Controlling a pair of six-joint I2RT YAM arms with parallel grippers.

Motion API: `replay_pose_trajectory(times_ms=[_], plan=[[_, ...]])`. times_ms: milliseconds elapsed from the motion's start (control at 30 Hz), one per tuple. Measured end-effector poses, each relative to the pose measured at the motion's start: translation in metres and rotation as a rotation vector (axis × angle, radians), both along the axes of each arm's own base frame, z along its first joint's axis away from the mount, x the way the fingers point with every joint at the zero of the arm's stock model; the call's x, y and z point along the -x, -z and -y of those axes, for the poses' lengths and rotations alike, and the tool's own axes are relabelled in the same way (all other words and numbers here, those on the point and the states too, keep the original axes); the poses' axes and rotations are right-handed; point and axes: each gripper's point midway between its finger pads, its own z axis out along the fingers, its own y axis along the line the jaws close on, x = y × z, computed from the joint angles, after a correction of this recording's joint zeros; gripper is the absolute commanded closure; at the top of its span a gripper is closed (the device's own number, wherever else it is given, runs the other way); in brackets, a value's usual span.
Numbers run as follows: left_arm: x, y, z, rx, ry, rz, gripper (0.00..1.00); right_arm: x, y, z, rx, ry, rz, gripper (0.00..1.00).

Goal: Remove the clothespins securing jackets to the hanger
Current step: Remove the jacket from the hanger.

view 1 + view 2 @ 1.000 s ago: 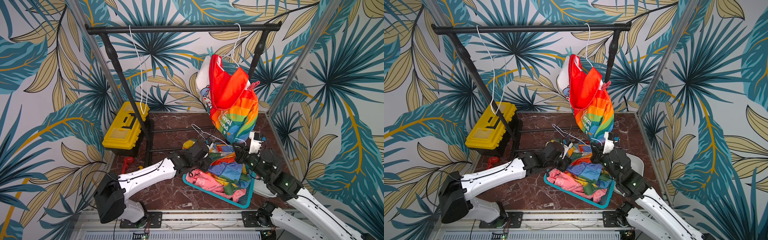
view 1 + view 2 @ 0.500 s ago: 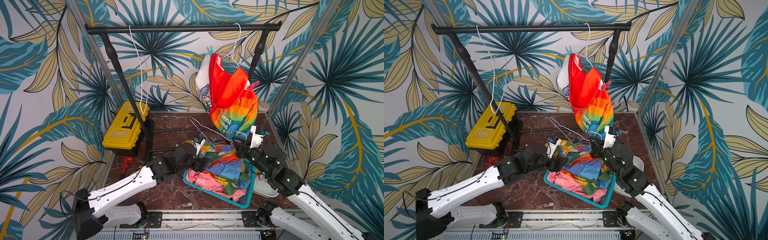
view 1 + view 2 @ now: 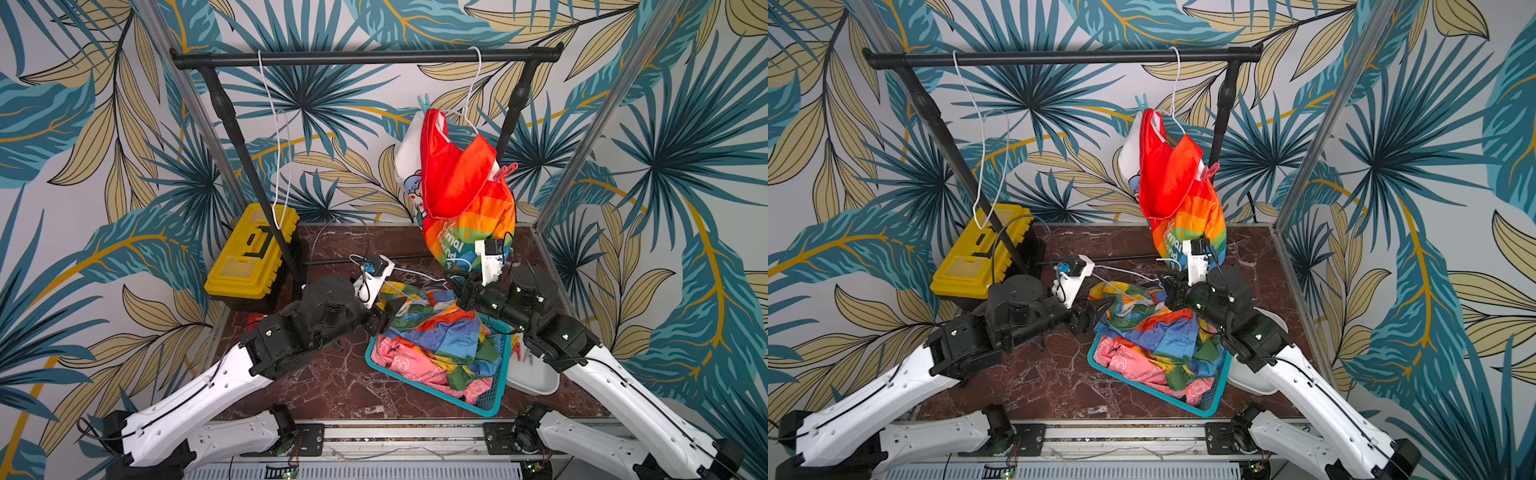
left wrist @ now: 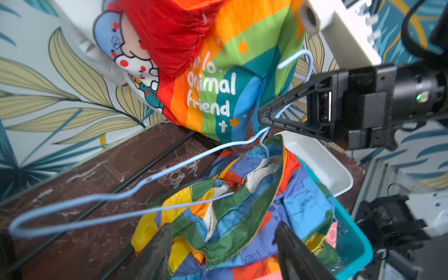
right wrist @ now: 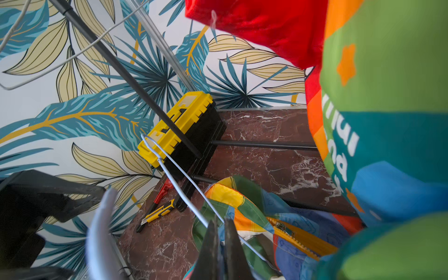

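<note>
A rainbow-striped jacket with a red hood (image 3: 457, 191) hangs from the rail on a white hanger. A teal clothespin (image 3: 424, 102) grips its top and a red clothespin (image 3: 505, 170) its right shoulder. A second rainbow-striped jacket (image 3: 440, 328) lies slumped over a pink jacket (image 3: 399, 361) in the teal basket (image 3: 494, 399). My right gripper (image 5: 220, 221) is shut on the neck of a light-blue wire hanger (image 4: 150, 179), whose lower wire passes under that jacket's edge. Just above the jacket's left side, my left gripper (image 4: 223, 228) stands open and holds nothing.
A white tray (image 3: 532, 378) holding loose clothespins (image 3: 516, 349) sits right of the basket. A yellow toolbox (image 3: 249, 253) stands at the rack's left post, with a yellow utility knife (image 5: 157, 213) on the floor beside it. An empty white hanger (image 3: 276, 145) dangles from the black rail (image 3: 353, 58).
My left gripper has opened and now holds nothing, and that arm has lifted. The right gripper, still shut on the blue hanger, has shifted slightly left.
</note>
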Motion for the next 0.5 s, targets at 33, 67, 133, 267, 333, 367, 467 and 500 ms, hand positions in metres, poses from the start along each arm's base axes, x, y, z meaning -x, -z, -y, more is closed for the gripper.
replay_pose_trajectory(times_ms=[33,67,133,267,333,367,467,500], plan=[[-0.003,0.003,0.006,-0.029,0.018,0.006,0.4,0.002,0.0,-0.002,0.008,-0.015,-0.003,1.0],[-0.006,0.007,0.01,-0.06,0.033,0.01,0.42,0.004,-0.001,-0.003,0.015,-0.031,-0.003,1.0],[-0.014,0.009,0.016,-0.11,0.058,0.012,0.43,0.009,-0.001,-0.005,0.03,-0.061,-0.006,1.0],[-0.031,-0.002,0.017,-0.15,0.078,0.031,0.45,0.017,-0.004,-0.009,0.056,-0.116,-0.006,1.0],[-0.032,-0.006,0.015,-0.164,0.107,0.034,0.46,0.019,-0.001,-0.011,0.069,-0.136,-0.008,1.0],[-0.03,-0.008,0.014,-0.172,0.129,0.032,0.46,0.021,0.0,-0.012,0.074,-0.146,-0.011,1.0],[-0.017,-0.008,0.019,-0.19,0.218,0.015,0.47,0.024,0.003,-0.013,0.086,-0.169,-0.016,1.0],[-0.013,-0.007,0.021,-0.195,0.247,0.006,0.47,0.025,0.004,-0.014,0.088,-0.173,-0.016,1.0]])
